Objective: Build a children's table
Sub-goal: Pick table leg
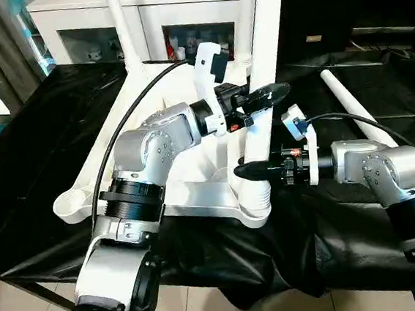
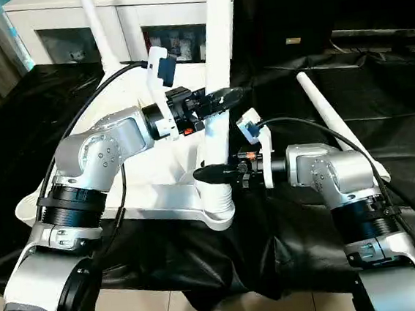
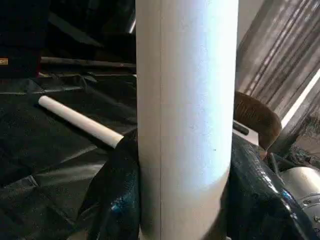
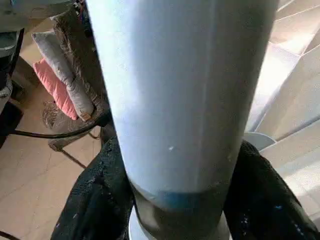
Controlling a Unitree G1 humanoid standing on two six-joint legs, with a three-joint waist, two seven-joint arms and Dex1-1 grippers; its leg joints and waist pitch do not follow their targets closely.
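Observation:
The white tabletop (image 1: 197, 197) lies underside up on the black-draped work table. One white leg (image 1: 265, 32) stands upright in its near right corner socket (image 1: 255, 202). My left gripper (image 1: 278, 90) is shut on this leg partway up; in the left wrist view a black finger (image 3: 115, 200) presses each side of the leg (image 3: 185, 120). My right gripper (image 1: 244, 171) holds the same leg just above the socket, and its fingers (image 4: 95, 200) hug the tube (image 4: 180, 90). Two more legs (image 1: 120, 24) stand upright at the tabletop's far corners. Another leg (image 1: 349, 101) lies loose on the cloth to the right.
A white cabinet (image 1: 91, 19) with glass doors stands behind the work table. A dark box (image 1: 311, 13) sits at the back right. The black cloth (image 1: 291, 258) hangs over the table's near edge, with tiled floor below. A black cable (image 1: 127, 126) arcs over my left arm.

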